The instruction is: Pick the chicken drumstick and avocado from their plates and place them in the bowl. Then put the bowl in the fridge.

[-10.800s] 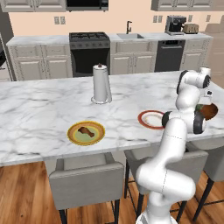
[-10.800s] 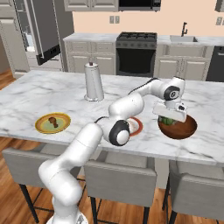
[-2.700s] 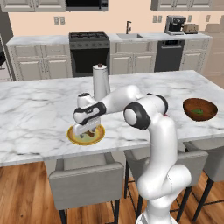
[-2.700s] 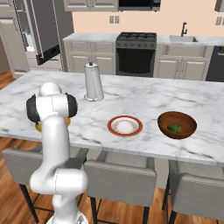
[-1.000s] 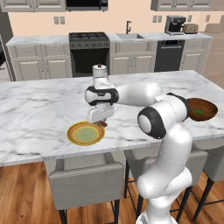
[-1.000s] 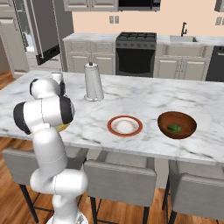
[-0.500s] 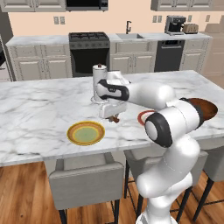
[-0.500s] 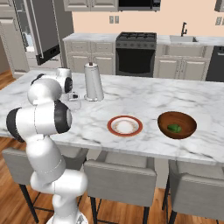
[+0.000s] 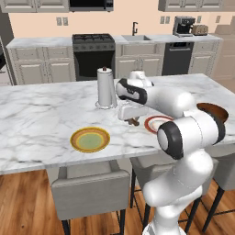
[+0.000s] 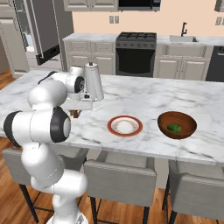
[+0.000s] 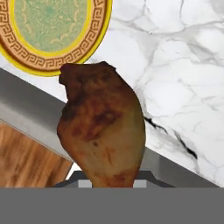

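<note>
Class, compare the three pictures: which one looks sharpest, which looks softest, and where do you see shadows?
Hand view: soft, the chicken drumstick looms large and blurry. Left base view: crisper, with faint shading under the gripper on the counter. Right base view: equally crisp; the bowl is dark inside.

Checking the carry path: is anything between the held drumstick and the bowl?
Only the flat red-rimmed plate lies on the counter between the drumstick, held above it, and the bowl. Nothing tall intervenes.
</note>
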Available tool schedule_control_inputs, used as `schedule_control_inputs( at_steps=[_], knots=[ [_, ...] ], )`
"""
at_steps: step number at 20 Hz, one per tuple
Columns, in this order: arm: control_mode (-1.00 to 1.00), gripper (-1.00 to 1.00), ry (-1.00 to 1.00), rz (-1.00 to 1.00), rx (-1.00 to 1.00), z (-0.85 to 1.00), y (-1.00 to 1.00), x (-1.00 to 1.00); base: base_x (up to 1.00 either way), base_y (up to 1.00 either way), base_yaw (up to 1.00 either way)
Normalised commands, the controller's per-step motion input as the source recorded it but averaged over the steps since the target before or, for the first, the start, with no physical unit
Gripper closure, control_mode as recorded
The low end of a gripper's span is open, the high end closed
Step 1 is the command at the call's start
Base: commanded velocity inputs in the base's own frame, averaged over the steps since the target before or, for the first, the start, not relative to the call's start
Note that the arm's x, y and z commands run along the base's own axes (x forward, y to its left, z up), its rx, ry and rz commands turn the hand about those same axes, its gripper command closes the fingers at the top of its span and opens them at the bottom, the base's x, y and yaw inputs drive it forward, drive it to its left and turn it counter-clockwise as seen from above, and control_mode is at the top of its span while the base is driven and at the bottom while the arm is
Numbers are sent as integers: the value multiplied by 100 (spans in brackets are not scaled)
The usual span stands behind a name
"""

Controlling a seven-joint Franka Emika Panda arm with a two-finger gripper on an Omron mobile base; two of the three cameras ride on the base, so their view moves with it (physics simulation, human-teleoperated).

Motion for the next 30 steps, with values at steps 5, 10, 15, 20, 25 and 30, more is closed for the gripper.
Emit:
schedule_control_inputs(
  at_steps=[5, 10, 15, 20, 25, 30],
  knots=[
    [-100, 100, 0, -20, 0, 4, -66, -4, 0, 0, 0],
    [-100, 100, 0, -21, 2, 12, -71, -8, 0, 0, 0],
    [-100, 100, 0, -27, 0, 5, -67, -6, 0, 0, 0],
    [-100, 100, 0, -44, 0, 1, -58, 0, 0, 0, 0],
    [-100, 100, 0, -52, 0, 0, -54, 0, 0, 0, 0],
    [-100, 100, 0, -53, -5, 0, -51, 0, 0, 0, 0]
  ],
)
